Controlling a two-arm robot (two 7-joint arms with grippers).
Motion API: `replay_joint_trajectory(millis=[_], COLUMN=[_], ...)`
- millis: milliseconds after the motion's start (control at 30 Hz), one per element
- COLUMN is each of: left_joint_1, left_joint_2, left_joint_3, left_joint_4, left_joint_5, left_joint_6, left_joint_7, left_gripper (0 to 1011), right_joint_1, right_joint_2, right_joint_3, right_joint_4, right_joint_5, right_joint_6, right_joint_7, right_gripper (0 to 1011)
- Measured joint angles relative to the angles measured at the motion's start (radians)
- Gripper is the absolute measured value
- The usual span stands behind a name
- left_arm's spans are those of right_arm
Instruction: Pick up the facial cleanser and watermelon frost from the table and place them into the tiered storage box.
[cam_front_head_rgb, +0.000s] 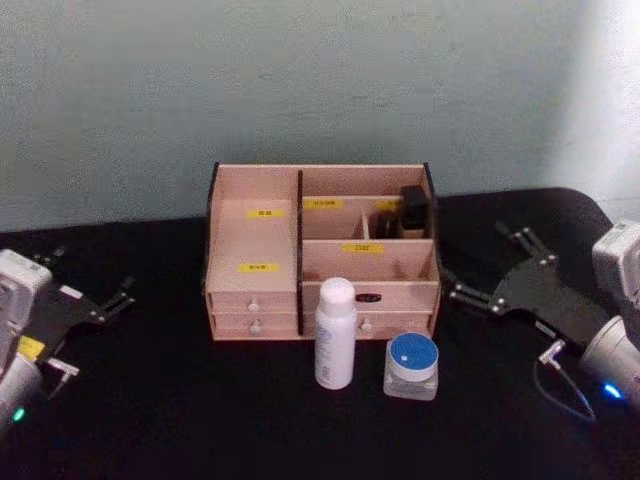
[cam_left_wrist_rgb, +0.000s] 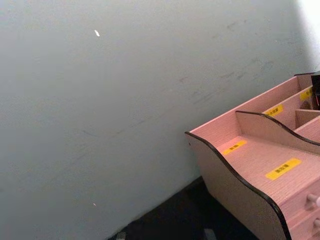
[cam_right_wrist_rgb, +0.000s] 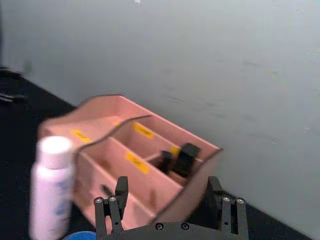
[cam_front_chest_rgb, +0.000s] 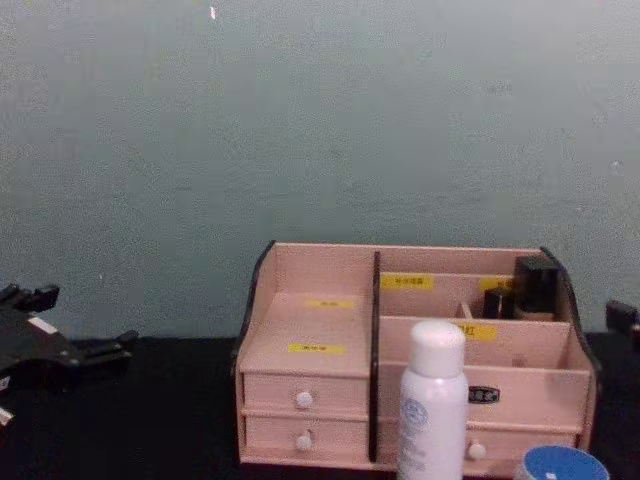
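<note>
Bottle (cam_front_head_rgb: 335, 335) white, round-capped, jar (cam_front_head_rgb: 411, 366) blue-lidded, storage box (cam_front_head_rgb: 262, 240) pale pink

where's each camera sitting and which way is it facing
Head: high, facing forward and down onto the tiered storage box, white bottle and blue-lidded jar; left gripper and right gripper open at the sides.
Chest: lower, facing level across the table at the box; left gripper at left edge.
Left wrist: beside the box's left end, facing the wall.
Right wrist: over its own open gripper, facing the box's right end.
Shared: head and chest both show box, bottle, jar.
</note>
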Motion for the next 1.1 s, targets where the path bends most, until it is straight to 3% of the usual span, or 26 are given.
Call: replay_joint_trajectory(millis=[133, 467, 767, 1100], left_joint_1=[0.0, 0.0, 0.0, 0.0], left_joint_2=[0.0, 0.0, 0.0, 0.0], left_joint_3=[0.0, 0.0, 0.0, 0.0], left_joint_4=[0.0, 0.0, 0.0, 0.0], left_joint_5=[0.0, 0.0, 0.0, 0.0], left_joint_6=[0.0, 0.0, 0.0, 0.0], left_joint_7=[0.0, 0.0, 0.0, 0.0], left_gripper=[1002, 1001, 1001, 1001], right_joint_1=[-0.007, 0.023, 0.066, 0.12], right_joint_2=[0.008, -0.024, -0.067, -0.121], right_joint_3=[-0.008, -0.059, -0.093, -0.115], right_joint_4=[-0.017, 0.0, 0.04, 0.101], right_joint_5=[0.041, 0.063, 0.063, 0.046], right_joint_6=[0.001, 0.033, 0.066, 0.098], right_joint_7=[0.088, 0.225, 0.309, 0.357], right_gripper=[1003, 1003, 1003, 1003])
